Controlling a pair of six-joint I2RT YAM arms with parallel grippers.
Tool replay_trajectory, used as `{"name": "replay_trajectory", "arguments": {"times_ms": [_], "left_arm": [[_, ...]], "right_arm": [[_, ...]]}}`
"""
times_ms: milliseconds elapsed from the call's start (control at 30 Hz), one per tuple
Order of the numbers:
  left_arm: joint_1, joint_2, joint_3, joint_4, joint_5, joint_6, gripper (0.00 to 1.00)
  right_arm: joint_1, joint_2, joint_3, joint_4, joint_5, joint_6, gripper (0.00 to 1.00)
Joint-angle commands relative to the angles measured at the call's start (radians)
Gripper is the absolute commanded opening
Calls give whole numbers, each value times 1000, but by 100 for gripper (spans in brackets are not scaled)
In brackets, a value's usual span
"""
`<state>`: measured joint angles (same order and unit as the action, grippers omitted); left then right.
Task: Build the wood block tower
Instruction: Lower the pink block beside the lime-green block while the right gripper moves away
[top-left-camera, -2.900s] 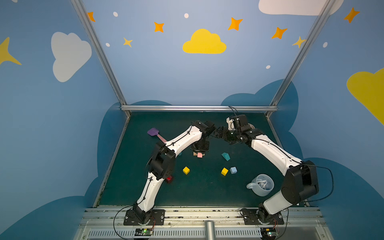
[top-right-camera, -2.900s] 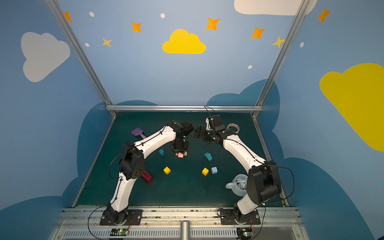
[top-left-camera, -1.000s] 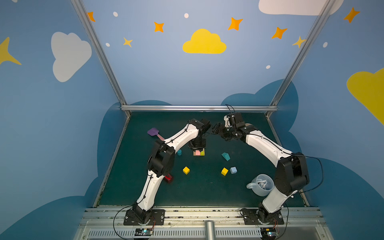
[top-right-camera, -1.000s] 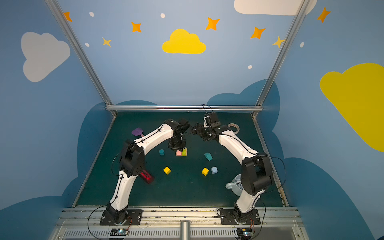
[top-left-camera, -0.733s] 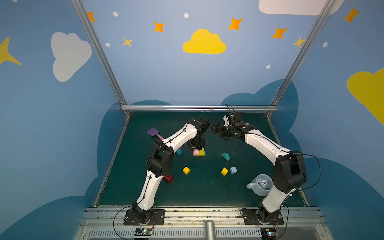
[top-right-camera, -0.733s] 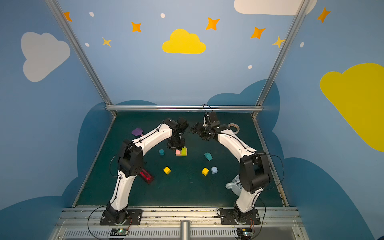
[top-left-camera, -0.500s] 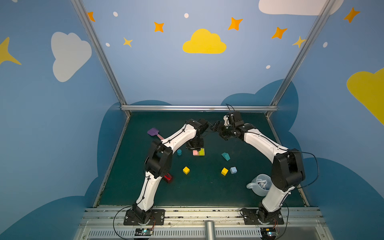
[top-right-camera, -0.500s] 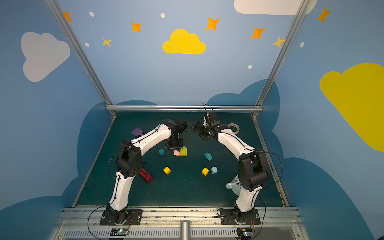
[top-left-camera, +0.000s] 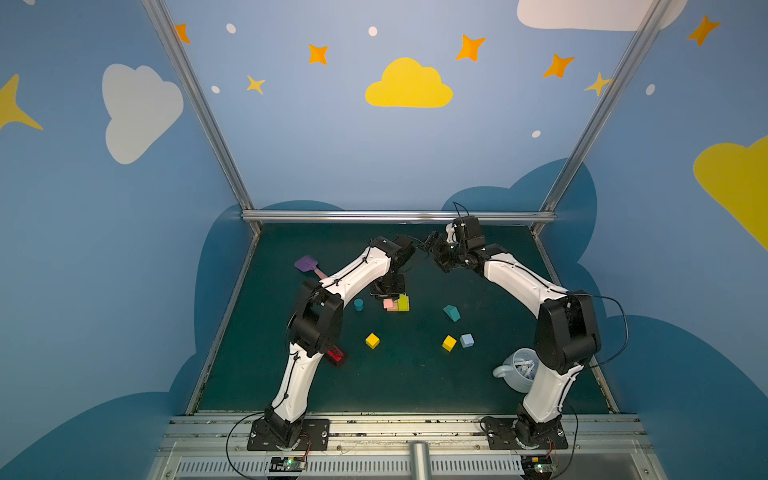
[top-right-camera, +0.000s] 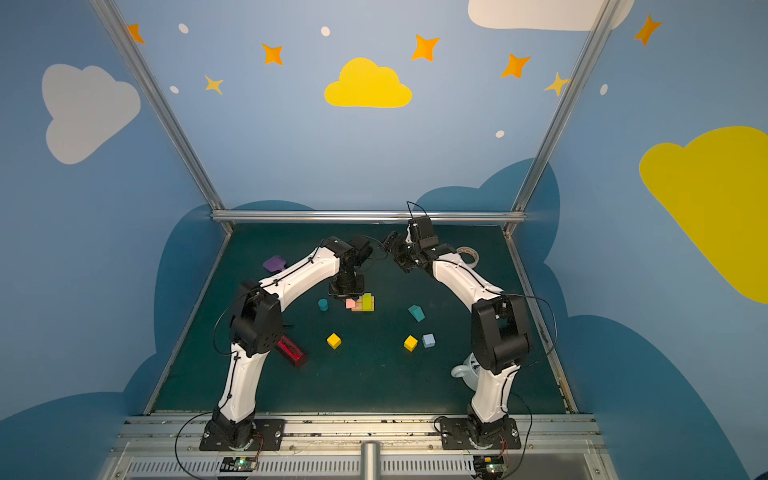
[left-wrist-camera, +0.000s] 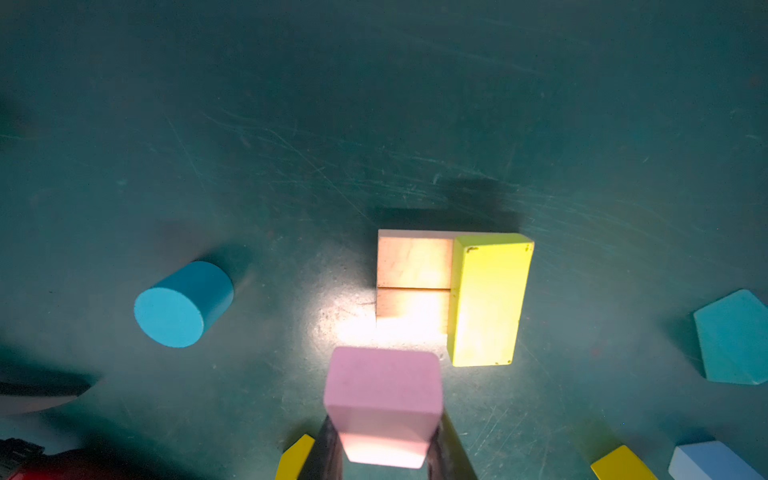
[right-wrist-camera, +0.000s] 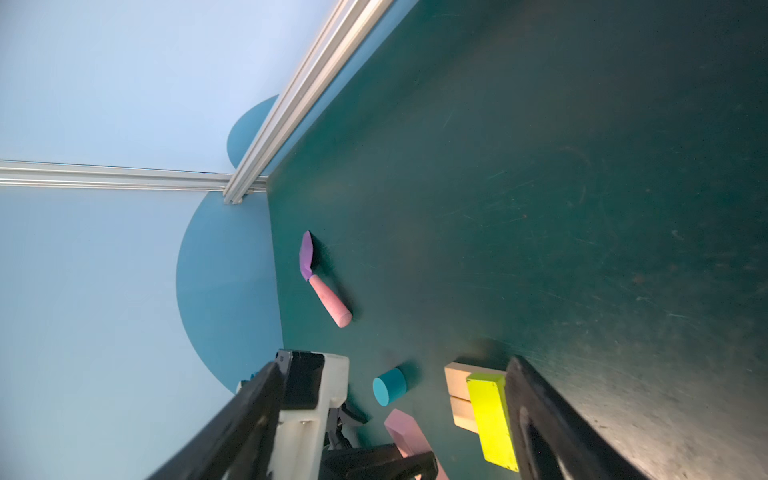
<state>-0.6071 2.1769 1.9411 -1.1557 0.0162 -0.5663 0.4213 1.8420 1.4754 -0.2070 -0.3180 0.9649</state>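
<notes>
**Top views.** The left gripper (top-left-camera: 390, 291) is clamped on the pink slab (top-left-camera: 388, 304), which is at the edge of the tan bars (top-left-camera: 397, 309). The lime slab (top-left-camera: 403, 300) lies on the tan bars. The right gripper (top-right-camera: 395, 245) is raised well apart from the tan bars.

**Left wrist view.** The fingers (left-wrist-camera: 328, 451) pinch one end of the pink slab (left-wrist-camera: 382, 399) by its two narrow side faces. The free end points at the bare half of the tan bars (left-wrist-camera: 413, 274). Contact with them cannot be determined. The teal cylinder (left-wrist-camera: 183, 305) lies near the tan bars.

**Right wrist view.** The right gripper (right-wrist-camera: 395, 363) is spread wide and holds nothing.

**Handling.** The slab is judged rigid and light, and its smooth paint may slip. Grip the side faces squarely. Lower it flat, because an end grip may tilt it.
</notes>
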Motion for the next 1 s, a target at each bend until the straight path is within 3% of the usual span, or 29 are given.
{"name": "replay_trajectory", "arguments": {"times_ms": [0,300,467,733,967], "left_arm": [[-6,-28,20,-33,-16,-14,5],[-16,-117,-43,-31,-35,-33,5],[-7,-118,-60,-35,-44,-36,5],[36,-41,-16,7,8,-25,5],[39,65,82,-11,11,12,5]], "right_arm": [[-3,25,49,30,-7,10,83],[-110,98,185,-39,4,-33,83],[-145,48,172,-101,23,-99,83],[-139,-178,-31,-222,25,-277,83],[-139,-427,-271,-254,50,-318,83]]}}
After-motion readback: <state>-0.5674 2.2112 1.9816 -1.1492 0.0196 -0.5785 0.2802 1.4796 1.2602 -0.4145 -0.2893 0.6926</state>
